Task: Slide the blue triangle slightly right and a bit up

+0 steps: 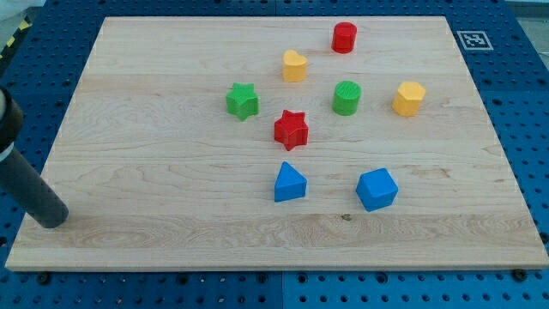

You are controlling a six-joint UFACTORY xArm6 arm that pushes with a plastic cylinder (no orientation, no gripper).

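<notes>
The blue triangle (289,183) lies on the wooden board (154,103), a little below the middle. A red star (291,129) sits just above it and a blue cube (377,189) lies to its right. My tip (53,219) rests at the board's lower left, far to the left of the blue triangle and touching no block. The dark rod rises from it towards the view's left edge.
A green star (243,100), a yellow heart-like block (294,65), a red cylinder (344,38), a green cylinder (346,98) and a yellow hexagonal block (409,98) stand in the upper middle. A fiducial tag (471,39) is beyond the board's top right corner.
</notes>
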